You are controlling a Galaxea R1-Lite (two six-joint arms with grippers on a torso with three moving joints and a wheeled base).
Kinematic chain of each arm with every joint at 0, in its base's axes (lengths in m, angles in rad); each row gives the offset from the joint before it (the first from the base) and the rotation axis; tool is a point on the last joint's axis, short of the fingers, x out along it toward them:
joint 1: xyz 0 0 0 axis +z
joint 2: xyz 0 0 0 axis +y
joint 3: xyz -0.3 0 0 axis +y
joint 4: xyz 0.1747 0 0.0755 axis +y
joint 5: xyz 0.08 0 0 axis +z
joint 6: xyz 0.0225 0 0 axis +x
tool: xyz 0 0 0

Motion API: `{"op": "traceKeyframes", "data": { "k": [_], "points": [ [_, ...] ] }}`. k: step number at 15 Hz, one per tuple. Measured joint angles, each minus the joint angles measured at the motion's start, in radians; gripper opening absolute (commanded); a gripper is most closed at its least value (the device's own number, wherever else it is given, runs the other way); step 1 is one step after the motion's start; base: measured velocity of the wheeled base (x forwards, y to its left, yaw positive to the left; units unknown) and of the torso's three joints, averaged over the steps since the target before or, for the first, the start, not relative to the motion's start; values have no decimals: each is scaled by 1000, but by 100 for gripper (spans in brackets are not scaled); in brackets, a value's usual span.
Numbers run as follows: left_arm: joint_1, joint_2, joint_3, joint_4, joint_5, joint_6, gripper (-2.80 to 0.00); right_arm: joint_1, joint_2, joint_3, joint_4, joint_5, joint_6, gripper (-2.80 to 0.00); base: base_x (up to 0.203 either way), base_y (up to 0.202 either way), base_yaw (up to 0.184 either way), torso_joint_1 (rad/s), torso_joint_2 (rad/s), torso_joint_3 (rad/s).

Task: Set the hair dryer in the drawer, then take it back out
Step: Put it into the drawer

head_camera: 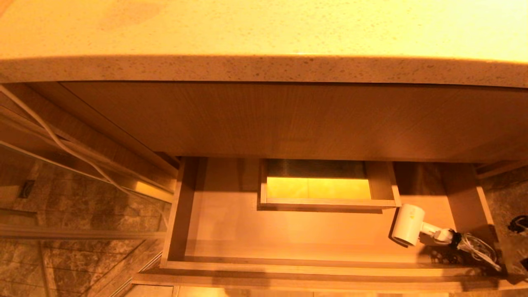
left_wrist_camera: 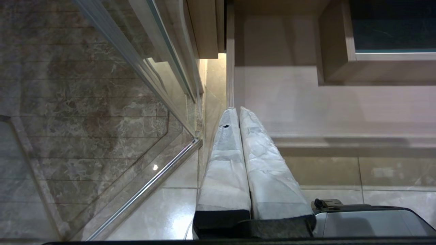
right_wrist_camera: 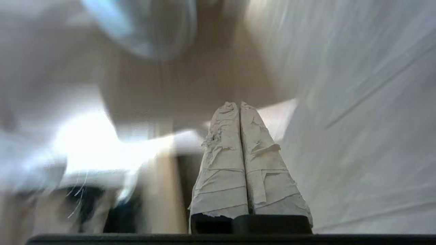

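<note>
Nearest to me: my right gripper (right_wrist_camera: 240,105), taped fingers pressed together with nothing between them, out of the head camera's view.
Other arm: my left gripper (left_wrist_camera: 237,112) hangs parked near the drawer's left front corner, fingers likewise closed on nothing.
Hair dryer: the hair dryer (head_camera: 408,225) lies on the drawer floor at the right end, just below the boxed cutout (head_camera: 328,202), near the right wall.
Long axis: barrel mouth points to the left front; the handle runs off to the right, ending in the coiled cord (head_camera: 474,245) by the corner.
Nearer arm: the right one, I judge; the left is well apart from it, across the drawer.
Dryer from my jaws: ahead of the right fingertips, a blurred rounded pale shape that I take for the barrel; not touching.
Coming move, as I judge it: spread the right fingers, line up across the handle, then lift out.
</note>
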State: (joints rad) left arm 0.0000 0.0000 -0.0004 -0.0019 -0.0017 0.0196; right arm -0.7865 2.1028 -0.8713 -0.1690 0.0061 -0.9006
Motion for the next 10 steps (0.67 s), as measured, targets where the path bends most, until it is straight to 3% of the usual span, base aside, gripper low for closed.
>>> {"op": "traceKeyframes", "data": {
  "k": [4,8,10],
  "points": [
    [0,0,0,1,0,0,-280,67,-66,15,-118,31,24,-280,0,0,0,0,0,0],
    [0,0,0,1,0,0,-280,59,-141,46,-68,30,-13,-280,0,0,0,0,0,0],
    [0,0,0,1,0,0,-280,18,-193,112,30,22,-59,-280,0,0,0,0,0,0]
  ]
}}
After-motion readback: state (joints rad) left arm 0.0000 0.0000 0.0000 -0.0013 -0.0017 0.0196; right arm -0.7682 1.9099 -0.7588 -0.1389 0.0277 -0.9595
